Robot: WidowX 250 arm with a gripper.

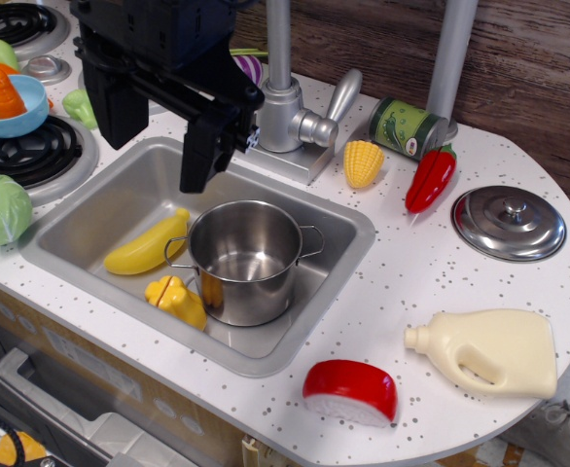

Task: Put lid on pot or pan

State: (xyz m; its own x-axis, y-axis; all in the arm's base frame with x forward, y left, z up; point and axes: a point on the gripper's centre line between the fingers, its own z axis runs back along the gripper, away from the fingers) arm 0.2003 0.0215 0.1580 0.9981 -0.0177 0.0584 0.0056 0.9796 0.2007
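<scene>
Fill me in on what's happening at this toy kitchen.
A robot arm hangs over the sink, its pincer open and holding nothing. The steel pot stands upright in the sink with no cover on it, beside a toy banana. The lid lies knob-up on the counter at the far right, well away from the arm. So the lid has not been picked up yet.

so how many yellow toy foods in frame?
3. A banana in the sink left of the pot, a yellow piece against the pot's front-left, and corn on the counter by the faucet. The arm may hide others.
</scene>
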